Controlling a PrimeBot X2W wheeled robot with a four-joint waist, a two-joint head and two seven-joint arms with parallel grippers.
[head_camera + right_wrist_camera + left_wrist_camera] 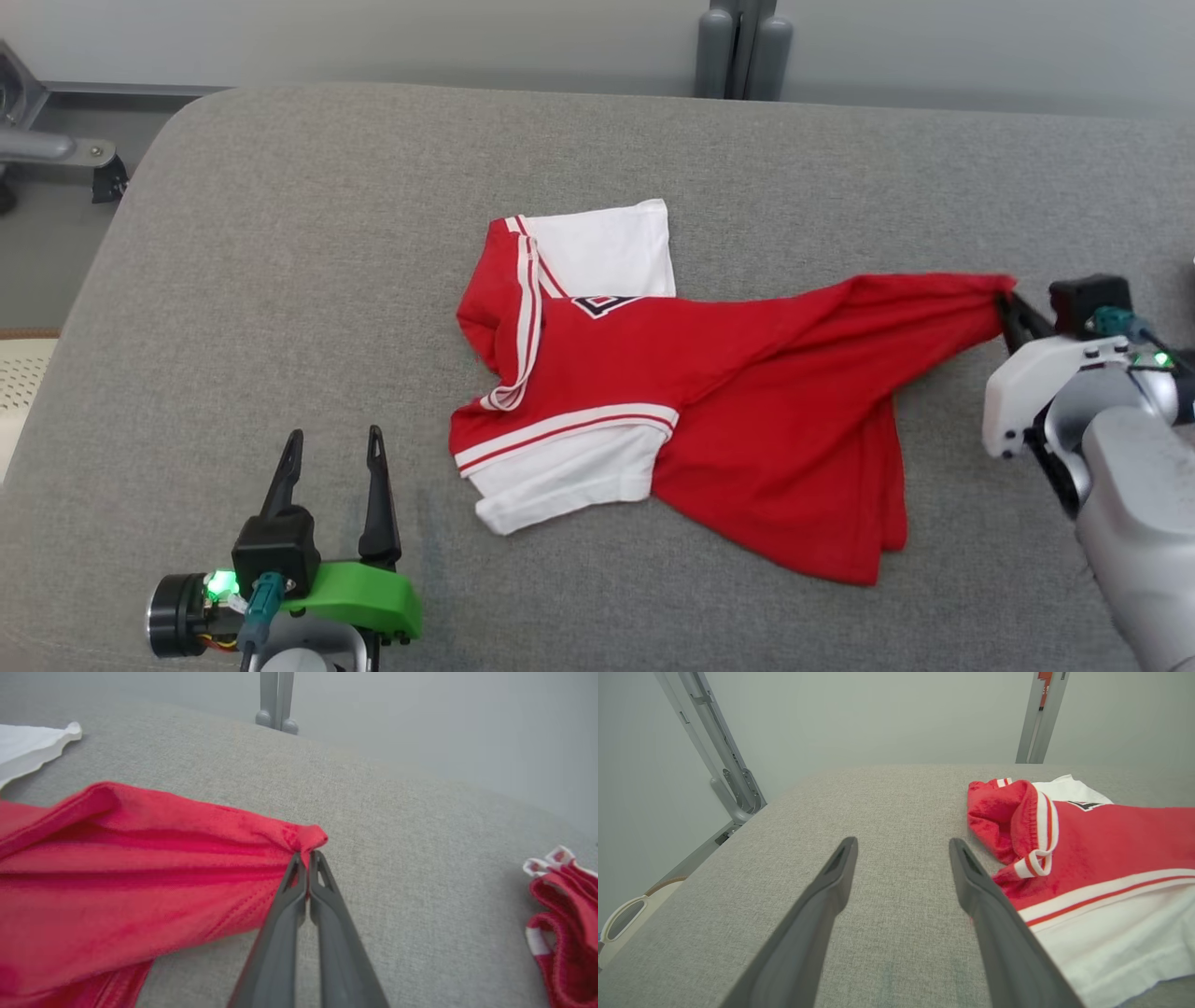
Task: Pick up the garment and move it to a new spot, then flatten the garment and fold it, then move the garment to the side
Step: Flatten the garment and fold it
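Note:
The garment (709, 401) is a red shirt with white sleeves and white-striped trim, lying crumpled in the middle of the grey padded table (280, 280). My right gripper (1006, 308) is shut on the garment's red hem corner (306, 840) at the right, and the cloth is drawn out toward it in a taut point. Its two fingers (289, 905) are pressed together on that corner. My left gripper (331, 448) stands open near the table's front left, holding nothing. In the left wrist view the garment's collar (1034, 826) lies just right of the left gripper (901, 847).
The table's rounded left edge (93, 280) drops toward the floor. Grey posts (742, 47) stand behind the table's far edge. A second red and white cloth (560, 905) shows at the right edge of the right wrist view. A metal frame (724, 760) stands left of the table.

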